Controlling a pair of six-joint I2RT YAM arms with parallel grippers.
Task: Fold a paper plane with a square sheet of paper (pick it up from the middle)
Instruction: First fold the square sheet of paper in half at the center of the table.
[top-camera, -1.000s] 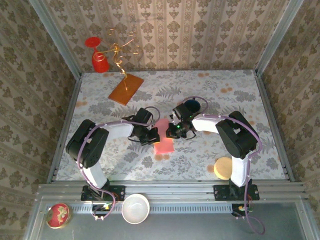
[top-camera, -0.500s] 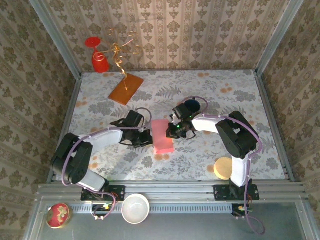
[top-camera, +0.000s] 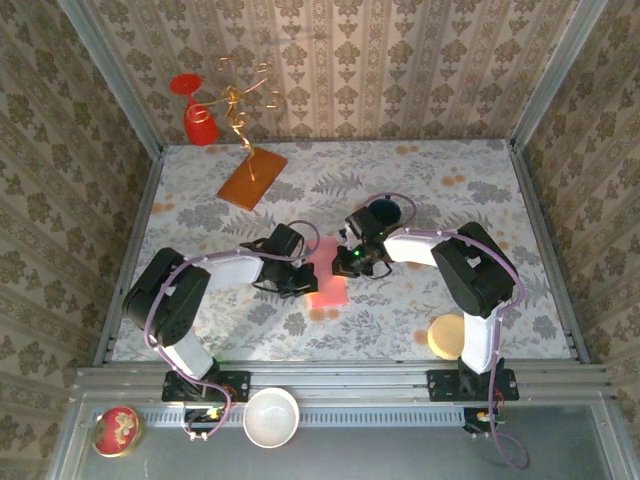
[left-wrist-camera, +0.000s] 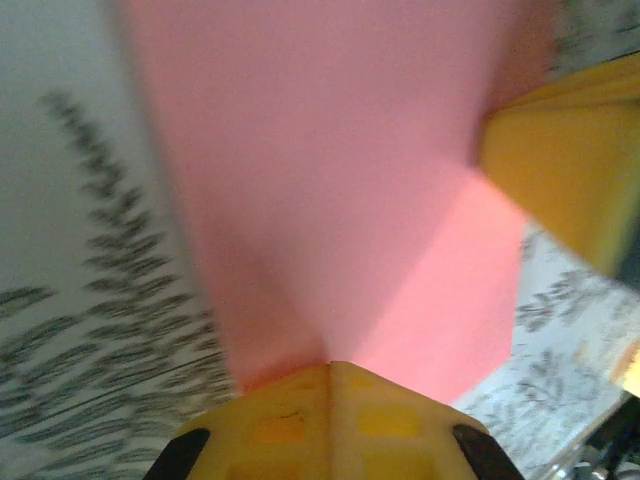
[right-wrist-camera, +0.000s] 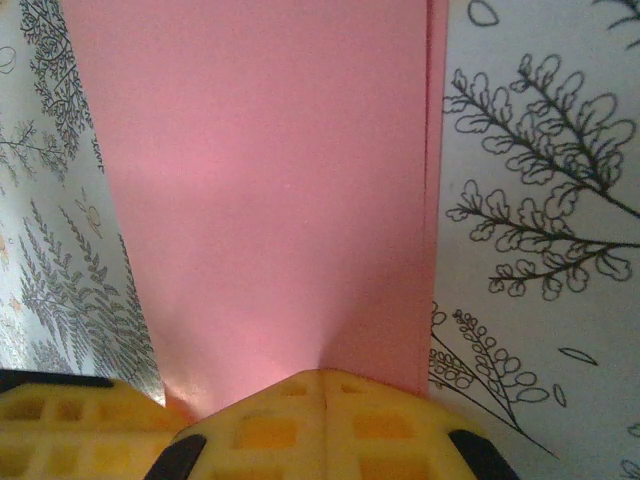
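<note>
The sheet of paper lies folded into a narrow pink-red strip at the middle of the flowered table. My left gripper is at its left edge and my right gripper is at its upper right edge. In the left wrist view the gripper is shut, and the sheet of paper rises creased from its tip, with the right arm's yellow finger beyond. In the right wrist view the gripper is shut on the sheet's near edge, and the left arm's finger is at the lower left.
An orange-brown board lies at the back left, near a red cup with gold wire. A dark bowl sits just behind the right arm. A yellow disc lies front right. A white bowl and a red tin are below the table edge.
My left gripper drew back to the left off the paper, then came back to its left edge. The paper looks about as wide as before. The right gripper stayed put.
</note>
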